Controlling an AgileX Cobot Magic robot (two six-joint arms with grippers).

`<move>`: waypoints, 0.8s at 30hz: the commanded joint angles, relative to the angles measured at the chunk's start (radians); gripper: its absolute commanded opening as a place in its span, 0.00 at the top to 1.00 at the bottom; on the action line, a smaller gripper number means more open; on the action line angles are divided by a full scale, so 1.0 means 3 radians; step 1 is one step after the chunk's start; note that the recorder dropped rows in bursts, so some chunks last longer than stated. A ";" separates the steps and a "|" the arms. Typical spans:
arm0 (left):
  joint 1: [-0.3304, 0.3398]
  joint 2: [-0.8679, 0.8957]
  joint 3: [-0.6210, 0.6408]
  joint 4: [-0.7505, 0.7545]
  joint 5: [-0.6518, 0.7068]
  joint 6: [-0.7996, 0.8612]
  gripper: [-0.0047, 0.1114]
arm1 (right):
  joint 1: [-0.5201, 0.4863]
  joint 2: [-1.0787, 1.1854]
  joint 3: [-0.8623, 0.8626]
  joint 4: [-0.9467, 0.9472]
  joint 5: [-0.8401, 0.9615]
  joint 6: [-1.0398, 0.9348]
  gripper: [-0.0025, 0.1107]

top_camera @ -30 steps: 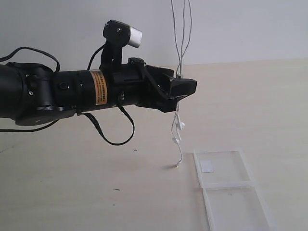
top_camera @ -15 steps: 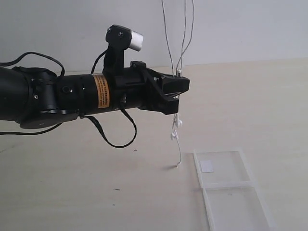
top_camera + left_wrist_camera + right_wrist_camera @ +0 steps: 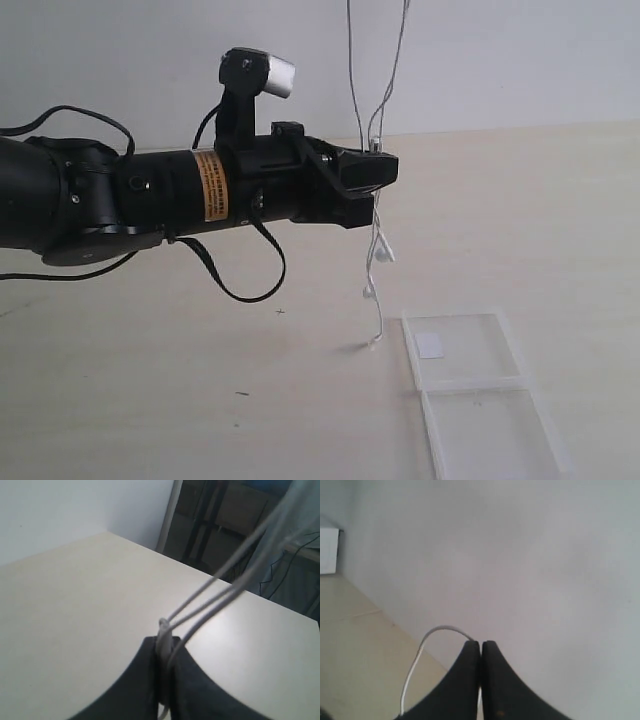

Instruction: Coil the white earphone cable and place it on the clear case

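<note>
My left gripper point(image 3: 378, 172) point(image 3: 165, 642) hangs above the table, shut on the white earphone cable point(image 3: 379, 215) point(image 3: 210, 602). Several strands run from it up out of the exterior view. Below it the two earbuds point(image 3: 383, 254) dangle, and the cable's end touches the table by the clear case point(image 3: 480, 395). The case lies open and flat at the front right, with a white sticker point(image 3: 431, 345) inside. My right gripper point(image 3: 481, 645) is out of the exterior view; in its wrist view it is shut on a loop of the white cable point(image 3: 422, 650).
A thick black arm cable point(image 3: 225, 280) loops under the left arm. A white wall point(image 3: 500, 60) stands behind the table. The table's far edge point(image 3: 235, 587) shows in the left wrist view, with dark furniture beyond.
The left gripper shifted slightly and closed on the cable. The hanging earbuds swung to the right, and the strands overhead spread apart.
</note>
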 commanded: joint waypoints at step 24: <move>-0.0007 -0.0762 -0.0031 0.0392 0.1084 -0.0463 0.96 | -0.0020 -0.1509 0.3128 -0.1297 -0.0857 0.1614 0.98</move>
